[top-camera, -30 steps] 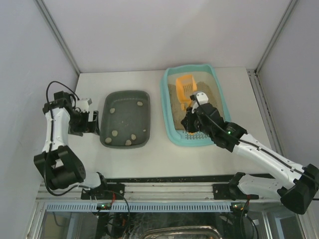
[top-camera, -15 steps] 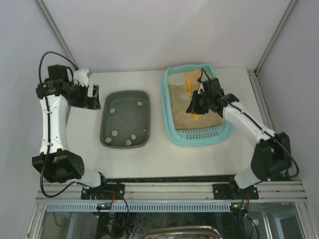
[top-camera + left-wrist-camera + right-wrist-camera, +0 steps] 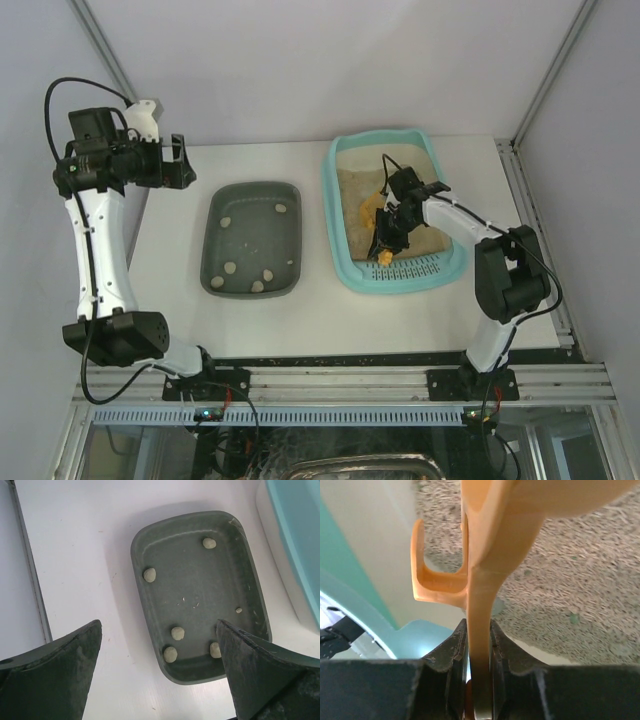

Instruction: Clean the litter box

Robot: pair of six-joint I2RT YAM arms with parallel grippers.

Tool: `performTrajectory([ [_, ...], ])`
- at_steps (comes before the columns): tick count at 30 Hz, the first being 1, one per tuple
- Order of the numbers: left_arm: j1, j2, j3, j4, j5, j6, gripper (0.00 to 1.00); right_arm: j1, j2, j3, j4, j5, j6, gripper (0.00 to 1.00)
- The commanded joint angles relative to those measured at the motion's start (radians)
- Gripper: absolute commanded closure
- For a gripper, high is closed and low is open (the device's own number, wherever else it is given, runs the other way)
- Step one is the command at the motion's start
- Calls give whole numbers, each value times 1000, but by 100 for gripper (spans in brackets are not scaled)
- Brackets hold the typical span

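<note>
The light-turquoise litter box (image 3: 331, 200) lies right of centre, with beige litter (image 3: 352, 186) inside and its slotted rim (image 3: 411, 270) at the near end. My right gripper (image 3: 389, 236) is low over the box's near half, shut on the handle of an orange scoop (image 3: 369, 212). In the right wrist view the scoop handle (image 3: 481, 595) is pinched between the jaws of the right gripper (image 3: 479, 632), above litter (image 3: 580, 580) and the box wall (image 3: 350, 585). My left gripper (image 3: 185, 163) hangs open and empty high at the back left.
A dark grey-green tray (image 3: 255, 232) holding several pale clumps (image 3: 149, 574) sits left of the litter box. In the left wrist view the left gripper (image 3: 159, 630) is high up, beside the tray. Frame posts stand at the back corners.
My right gripper has lowered the scoop in the box. The left arm has risen and swung toward the back left, still open.
</note>
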Motion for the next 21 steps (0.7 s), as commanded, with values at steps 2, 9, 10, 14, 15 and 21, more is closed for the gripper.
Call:
performTrajectory([
  [2, -4, 3, -33, 43, 44, -27, 0, -3, 15, 51, -86, 129, -5, 100],
  [9, -29, -11, -96, 78, 14, -34, 0, 0, 119, 96, -99, 136, -48, 100],
  [10, -30, -14, -105, 82, 7, -37, 0, 2, 137, 106, -98, 128, -56, 100],
  [14, -39, -12, -123, 88, -20, -40, 0, 15, 222, 160, -111, 81, -90, 100],
  [15, -40, -14, -125, 88, -27, -41, 0, 22, 243, 178, -114, 72, -97, 100],
  [21, -48, -24, -148, 87, -80, -25, 0, 70, 347, 255, -114, -83, -145, 100],
])
